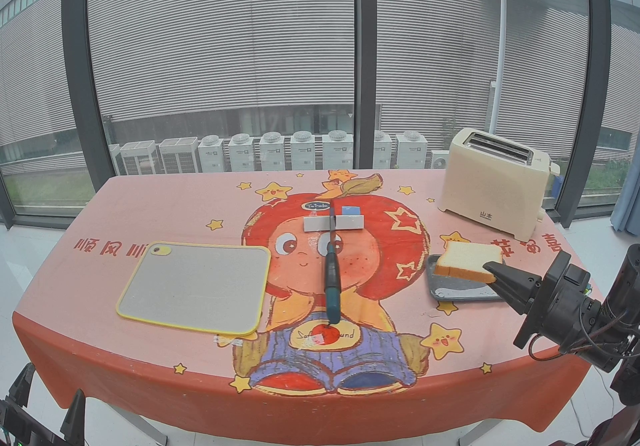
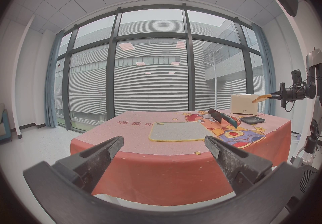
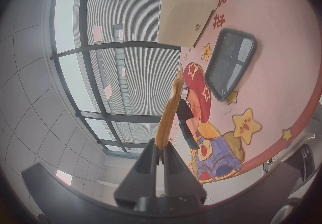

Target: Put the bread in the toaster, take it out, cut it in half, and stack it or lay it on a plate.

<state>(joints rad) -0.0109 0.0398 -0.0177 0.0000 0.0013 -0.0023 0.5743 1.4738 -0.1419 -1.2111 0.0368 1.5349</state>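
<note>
Black right end effector aloft, tight on bread near grey plate; left end effector agape.

Head view: mounted high, facing forward and down, taking in the whole table and the window wall behind; toaster at upper right of frame.

Left wrist view: set low and well back off the table's near left corner, roughly level, sighting across the table past the left end effector.

Right wrist view: close over the table's right end, rolled sideways, looking roughly level past the right end effector.

All three views share the toaster, dark tray and knife.
</note>
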